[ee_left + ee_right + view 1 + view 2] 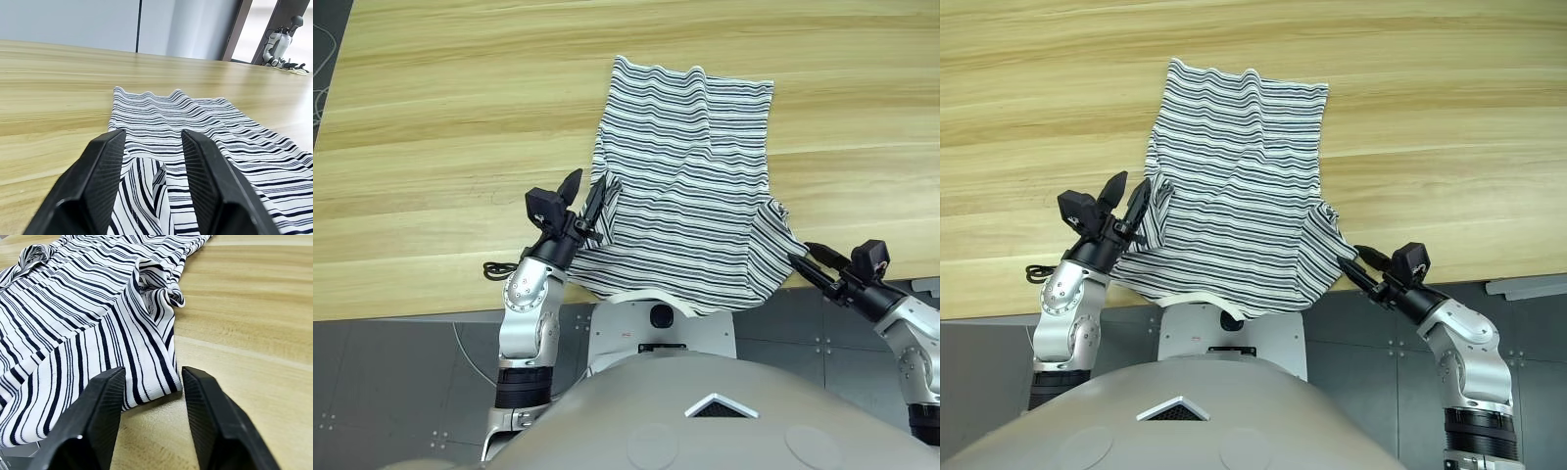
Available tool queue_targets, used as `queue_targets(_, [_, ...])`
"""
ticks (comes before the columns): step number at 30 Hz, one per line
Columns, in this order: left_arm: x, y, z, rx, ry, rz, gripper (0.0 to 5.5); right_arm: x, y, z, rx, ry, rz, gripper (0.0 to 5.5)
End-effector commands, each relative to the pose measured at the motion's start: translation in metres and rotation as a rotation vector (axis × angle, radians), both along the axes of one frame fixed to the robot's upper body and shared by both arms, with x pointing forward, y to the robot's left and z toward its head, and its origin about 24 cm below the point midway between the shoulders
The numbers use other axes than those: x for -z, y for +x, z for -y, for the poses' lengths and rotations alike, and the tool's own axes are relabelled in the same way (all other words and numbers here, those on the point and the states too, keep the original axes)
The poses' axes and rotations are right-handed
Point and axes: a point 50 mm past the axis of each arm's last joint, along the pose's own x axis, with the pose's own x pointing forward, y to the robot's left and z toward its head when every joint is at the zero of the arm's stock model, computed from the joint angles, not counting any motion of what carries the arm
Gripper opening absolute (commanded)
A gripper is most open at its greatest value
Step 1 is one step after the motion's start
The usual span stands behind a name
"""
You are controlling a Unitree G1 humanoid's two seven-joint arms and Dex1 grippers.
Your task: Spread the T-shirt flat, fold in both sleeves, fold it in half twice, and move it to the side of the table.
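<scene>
The open jaws flank a raised fold of the striped T-shirt [195,127], which spreads beyond them across the worktop [54,73].

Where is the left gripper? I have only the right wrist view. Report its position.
Observer: The left gripper is at the T-shirt's left side, with its fingers open on either side of a bunched fold of fabric.
Operator: Now give me the T-shirt's near edge.
Observer: It hangs over the front edge of the table.
Operator: Describe the far edge.
Observer: It lies on the table, slightly rippled.
</scene>
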Motion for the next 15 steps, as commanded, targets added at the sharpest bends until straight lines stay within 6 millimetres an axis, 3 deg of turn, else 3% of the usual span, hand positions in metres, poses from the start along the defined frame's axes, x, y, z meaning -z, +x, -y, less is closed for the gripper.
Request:
queue_targets(1, [-0.001,0.002,0.001,-0.003,0.007,0.008,2.14,0.003,-0.003,-0.003,-0.018,-0.002,-0.029,1.36])
queue_targets(7, [-0.001,0.001,0.001,-0.002,0.008,0.007,2.14,-0.002,0.000,-0.005,-0.011,0.036,0.020,0.23])
queue_targets(15, [0.001,0.000,0.002,-0.001,0.009,0.002,2.14,-0.016,0.004,-0.011,-0.018,0.165,0.100,0.15])
